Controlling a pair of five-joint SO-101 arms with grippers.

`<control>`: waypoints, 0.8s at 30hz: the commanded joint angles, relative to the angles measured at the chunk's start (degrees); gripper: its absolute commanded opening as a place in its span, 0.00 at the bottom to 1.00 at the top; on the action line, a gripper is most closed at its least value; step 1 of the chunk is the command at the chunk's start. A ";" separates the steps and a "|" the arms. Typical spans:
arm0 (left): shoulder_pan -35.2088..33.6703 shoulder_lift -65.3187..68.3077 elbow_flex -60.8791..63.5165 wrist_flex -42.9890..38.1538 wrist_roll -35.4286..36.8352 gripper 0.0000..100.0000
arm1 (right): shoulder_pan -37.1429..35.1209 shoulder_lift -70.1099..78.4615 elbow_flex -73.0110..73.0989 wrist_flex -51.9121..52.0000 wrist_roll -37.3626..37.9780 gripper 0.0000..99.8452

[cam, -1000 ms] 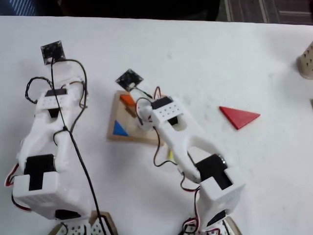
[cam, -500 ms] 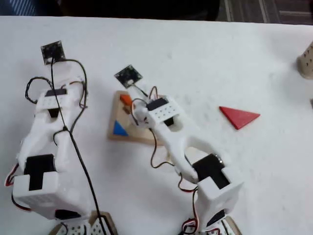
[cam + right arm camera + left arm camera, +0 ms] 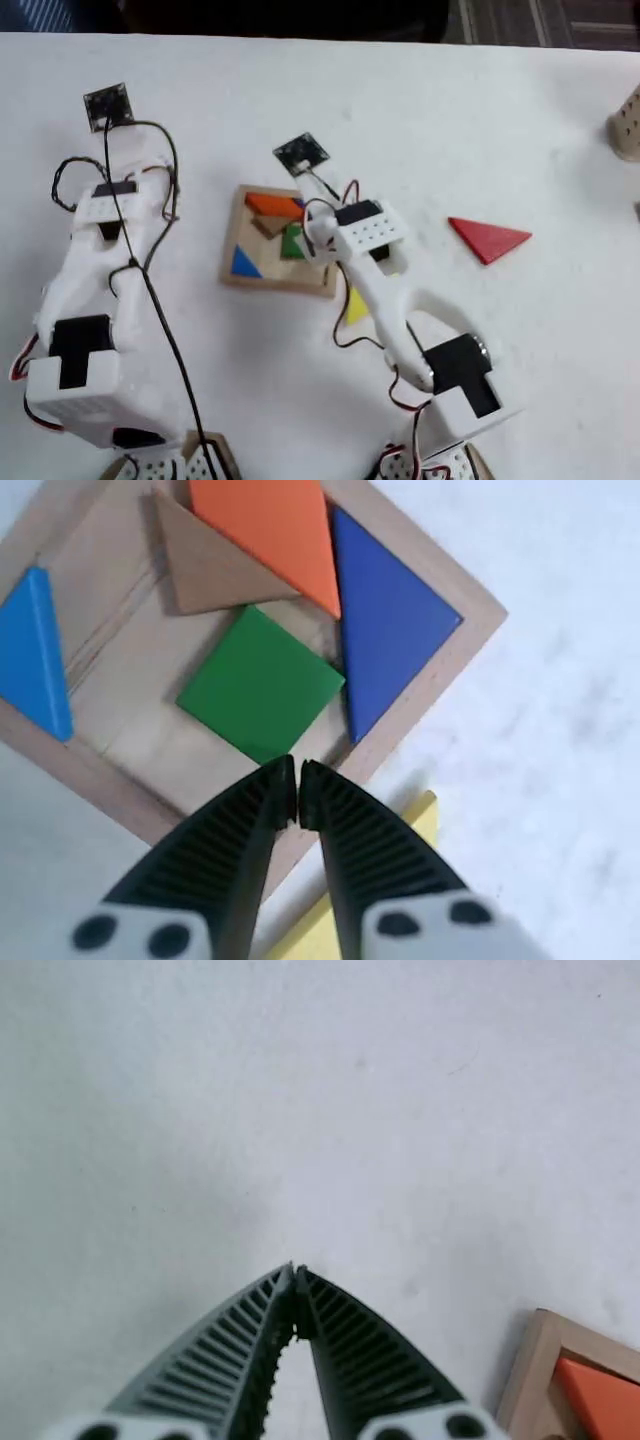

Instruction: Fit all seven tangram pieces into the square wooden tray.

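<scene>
Right wrist view: five pieces (image 3: 262,683) in tray (image 3: 482,613), yellow piece (image 3: 418,818) beside.

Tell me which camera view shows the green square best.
The right wrist view: the green square lies whole in the tray, just past the right claw. In the high view the arm partly covers it. The left wrist view catches a tray corner with an orange piece.
</scene>
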 commanded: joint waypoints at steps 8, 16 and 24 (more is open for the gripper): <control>-0.40 -0.40 -1.58 -1.41 0.09 0.02 | 3.47 -2.77 0.18 -0.92 -0.44 0.02; -0.40 -0.40 -1.67 -1.41 0.09 0.02 | 1.54 1.89 1.41 -4.09 -0.44 0.02; -0.57 -0.40 -1.67 -1.41 0.09 0.02 | -1.19 1.89 1.41 -3.21 -0.88 0.02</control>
